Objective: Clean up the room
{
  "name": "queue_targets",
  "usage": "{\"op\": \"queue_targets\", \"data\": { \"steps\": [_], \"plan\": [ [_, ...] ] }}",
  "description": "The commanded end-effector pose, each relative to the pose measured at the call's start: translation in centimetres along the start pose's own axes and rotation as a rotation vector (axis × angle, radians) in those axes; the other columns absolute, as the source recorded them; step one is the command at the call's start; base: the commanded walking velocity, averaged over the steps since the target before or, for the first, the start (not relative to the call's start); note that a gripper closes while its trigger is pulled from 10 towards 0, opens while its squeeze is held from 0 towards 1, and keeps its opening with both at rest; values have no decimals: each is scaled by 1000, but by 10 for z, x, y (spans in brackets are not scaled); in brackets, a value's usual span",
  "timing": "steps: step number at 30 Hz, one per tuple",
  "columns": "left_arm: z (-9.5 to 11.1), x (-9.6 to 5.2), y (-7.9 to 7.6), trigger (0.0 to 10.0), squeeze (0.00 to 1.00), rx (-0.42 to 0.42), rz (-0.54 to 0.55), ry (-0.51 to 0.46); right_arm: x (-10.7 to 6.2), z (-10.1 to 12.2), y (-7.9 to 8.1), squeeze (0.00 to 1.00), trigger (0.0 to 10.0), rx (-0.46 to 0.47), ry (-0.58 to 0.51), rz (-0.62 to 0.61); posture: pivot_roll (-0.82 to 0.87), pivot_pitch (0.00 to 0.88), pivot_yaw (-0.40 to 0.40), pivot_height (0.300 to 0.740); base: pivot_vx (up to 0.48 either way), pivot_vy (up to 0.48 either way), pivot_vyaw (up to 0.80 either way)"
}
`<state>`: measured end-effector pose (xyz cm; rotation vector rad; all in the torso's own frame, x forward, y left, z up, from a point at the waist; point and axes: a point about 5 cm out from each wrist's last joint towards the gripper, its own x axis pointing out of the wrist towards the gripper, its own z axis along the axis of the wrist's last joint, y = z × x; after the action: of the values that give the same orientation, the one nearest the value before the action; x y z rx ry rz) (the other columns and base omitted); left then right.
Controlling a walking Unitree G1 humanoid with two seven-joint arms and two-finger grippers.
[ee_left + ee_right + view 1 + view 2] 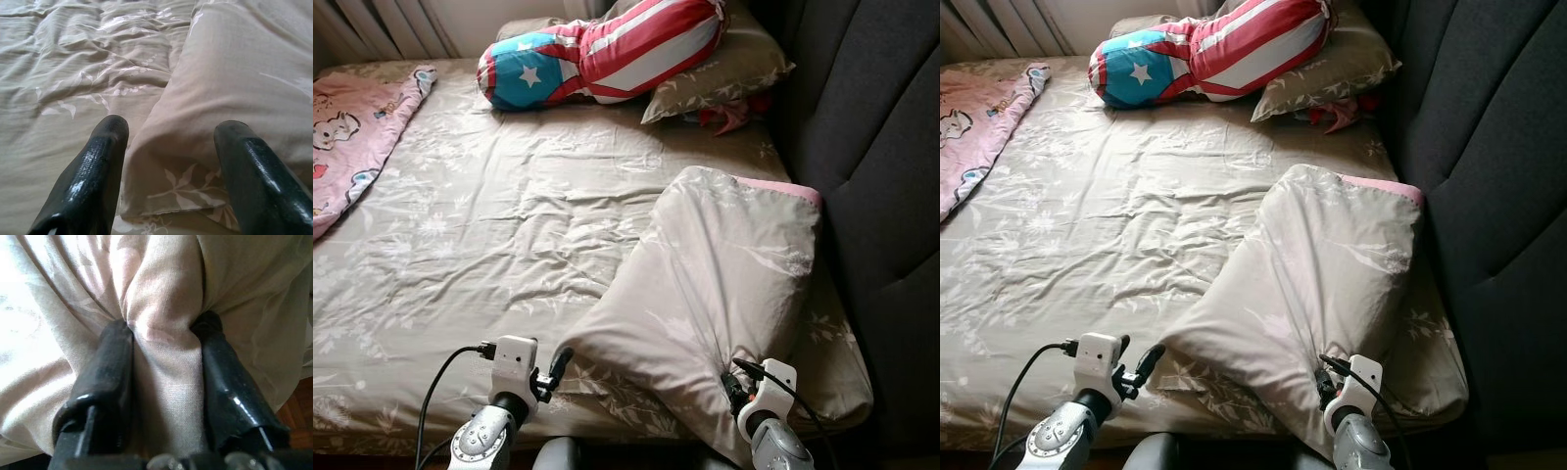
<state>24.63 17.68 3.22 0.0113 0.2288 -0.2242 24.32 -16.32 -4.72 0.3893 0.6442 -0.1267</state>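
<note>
Wrinkled bed sheet (509,235) lies under the beige pillow (724,284). Right gripper (164,340) pinches only a fold of its cover, which may slip; left gripper (171,147), fingers spread, holds nothing.

Bed (509,225) with beige floral sheet, beige pillow (715,284), striped star bolster (597,49), pink blanket (352,137)

Soft daylight enters from about eleven o'clock in the head views, spreading evenly over the bed sheet (509,225) and raking its wrinkles into low shadows. The headboard (881,147) at three o'clock sits dim. Both head views are sharp. In the right wrist view, glare washes out the fabric at nine o'clock. Close black fingers (93,171) look slightly soft, with small highlights.
</note>
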Motion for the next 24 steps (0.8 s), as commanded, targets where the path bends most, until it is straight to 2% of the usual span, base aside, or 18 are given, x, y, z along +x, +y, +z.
{"op": "queue_targets", "data": {
  "steps": [1,5,8,15,19,20,22,23,24],
  "plan": [
    [-5,0,0,10000,0,1,9,21,-4,-19,3,0,0,-7,77,8,38,168,30,665,0,0,0],
    [-4,5,0,10000,0,-4,9,14,-5,-21,1,0,0,-17,73,13,33,158,28,665,0,0,0],
    [-3,8,-1,10000,0,-5,10,11,-7,-21,-8,0,0,-25,68,-62,28,149,27,665,0,0,0],
    [-2,14,-2,10000,0,-7,11,5,-5,-10,-16,0,0,-30,28,-131,21,141,25,665,0,0,0],
    [0,17,-1,10000,0,-7,15,-2,-5,25,-45,0,0,-61,-91,-290,14,137,25,665,0,0,0],
    [0,17,-2,10000,0,-6,14,-3,-6,41,-55,0,0,-65,-145,-339,12,135,24,665,0,0,0],
    [0,17,-2,10000,0,-7,15,-3,-8,54,-63,0,0,-71,-189,-380,7,135,24,665,0,0,0],
    [-1,17,-2,10000,0,-8,15,-3,-12,75,-76,0,0,-69,-260,-439,1,133,23,665,0,0,0],
    [-1,18,-2,10000,0,-9,15,-2,-14,84,-82,0,0,-74,-290,-469,0,131,20,665,0,0,0]
  ]
}}
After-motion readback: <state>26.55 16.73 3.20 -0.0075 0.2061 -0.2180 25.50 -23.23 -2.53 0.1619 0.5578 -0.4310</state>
